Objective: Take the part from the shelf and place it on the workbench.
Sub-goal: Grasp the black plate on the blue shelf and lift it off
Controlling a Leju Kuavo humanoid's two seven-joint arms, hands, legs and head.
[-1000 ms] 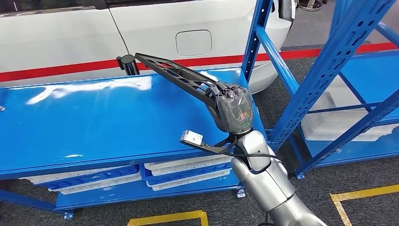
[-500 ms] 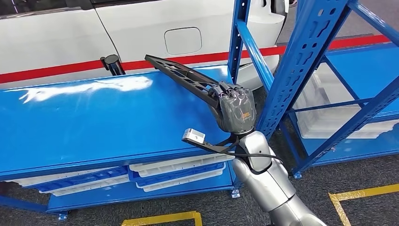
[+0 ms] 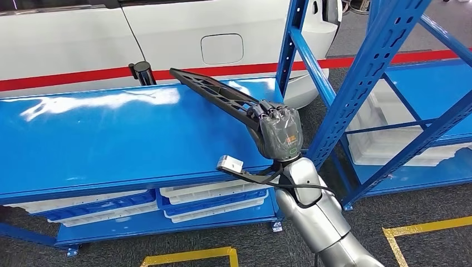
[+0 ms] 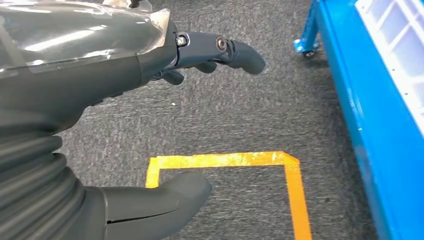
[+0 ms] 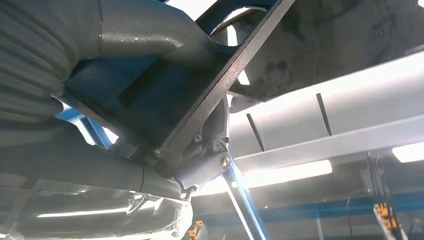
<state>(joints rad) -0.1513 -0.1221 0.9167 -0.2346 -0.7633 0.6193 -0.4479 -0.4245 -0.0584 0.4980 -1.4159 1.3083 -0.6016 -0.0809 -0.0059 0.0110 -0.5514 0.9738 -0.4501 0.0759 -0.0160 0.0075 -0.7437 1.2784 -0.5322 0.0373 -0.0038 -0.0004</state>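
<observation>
My right hand [image 3: 280, 130] grips a long black ribbed part [image 3: 214, 90] and holds it tilted above the right end of the blue shelf top [image 3: 111, 139]. The part's far end points up and left toward the white car; a lower black arm with a white end piece [image 3: 229, 163] sticks out below my wrist. In the right wrist view the thumb [image 5: 150, 37] and fingers [image 5: 125, 172] clamp the black part [image 5: 220, 90]. My left hand [image 4: 125, 90] hangs over the grey floor with its fingers apart and nothing in it.
Blue rack uprights [image 3: 367, 72] stand right beside my right hand. White trays [image 3: 211, 197] sit on the lower shelf. A white car [image 3: 167, 39] with a red stripe is behind the shelf. Yellow tape [image 4: 225, 160] marks the floor.
The background has shifted only slightly sideways, so the camera barely moved. My right hand keeps its grip on the black part, which stays at about the same tilt over the shelf's right end.
</observation>
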